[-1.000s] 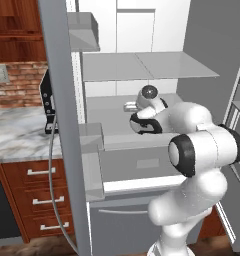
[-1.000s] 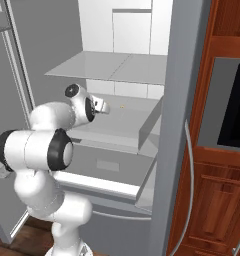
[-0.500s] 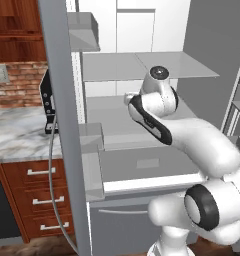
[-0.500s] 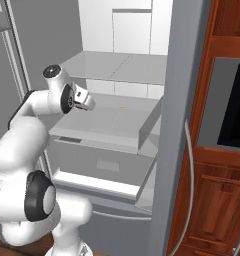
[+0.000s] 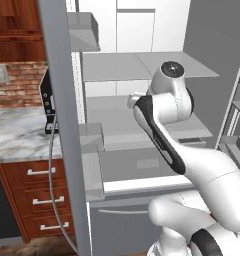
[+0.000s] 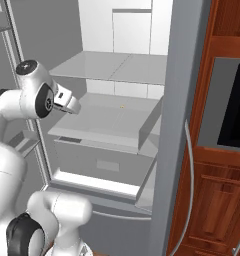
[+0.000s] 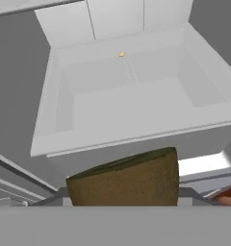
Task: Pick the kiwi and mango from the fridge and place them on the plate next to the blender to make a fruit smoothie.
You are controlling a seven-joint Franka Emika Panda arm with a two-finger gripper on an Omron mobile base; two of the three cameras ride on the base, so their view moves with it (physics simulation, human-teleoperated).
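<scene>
A brown kiwi [image 7: 123, 179] sits right in front of the hand camera, between the jaws of my gripper [image 6: 71, 105], which is shut on it. The hand hangs in front of the open fridge [image 6: 112, 75], left of its middle shelf [image 6: 109, 122] and apart from it. In the left base view my forearm covers most of the hand, and only its tip [image 5: 133, 100] shows. A tiny yellow-orange speck [image 7: 121, 54] lies far back on the shelf; it is too small to tell whether it is the mango. The plate and the blender are out of view.
The left fridge door [image 5: 59, 130] stands open with bins [image 5: 92, 150] close to my arm. The right door [image 6: 179, 150] with its long handle [image 6: 189, 180] is open too. A marble counter [image 5: 17, 132] carries a dark appliance [image 5: 48, 102] on the left. Wooden cabinets [image 6: 222, 200] are on the right.
My arm has drawn back out of the middle shelf, risen and swung leftward. The hand has come away from the shelf with the kiwi in it.
</scene>
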